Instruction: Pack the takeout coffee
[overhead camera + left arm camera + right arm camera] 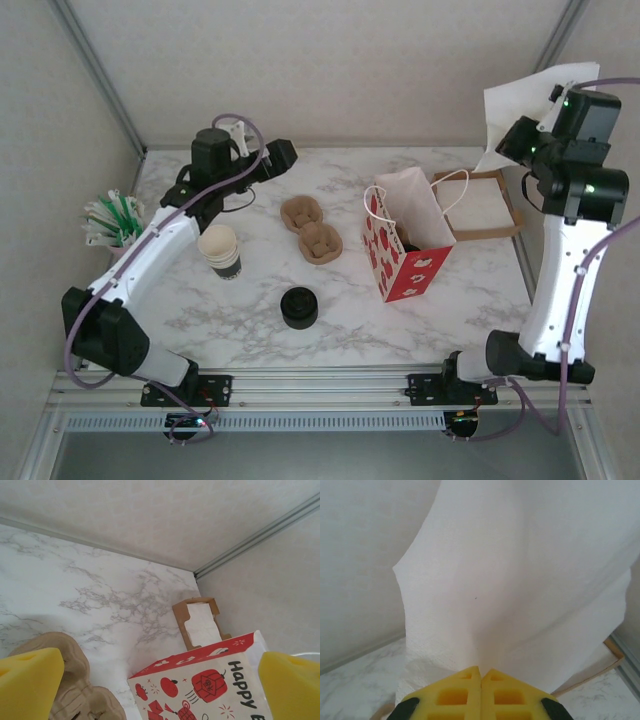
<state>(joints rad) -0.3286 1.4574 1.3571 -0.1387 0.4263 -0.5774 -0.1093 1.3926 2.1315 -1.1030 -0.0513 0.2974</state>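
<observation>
Top view, centre right: takeout coffee (398,241) sits inside red-white bag (412,268), only its dark lid peeking out. Left gripper (283,153) upper centre; right gripper (507,148) upper right at white paper sheet (525,100). Left wrist: jaws spread wide, bag lower centre. Right wrist: jaws pressed together, pinching the sheet.

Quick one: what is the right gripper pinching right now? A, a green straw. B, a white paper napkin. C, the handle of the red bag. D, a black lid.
B: in the right wrist view the right gripper has its yellow pads pressed together on the edge of the white napkin, which spreads out beyond them.
</observation>
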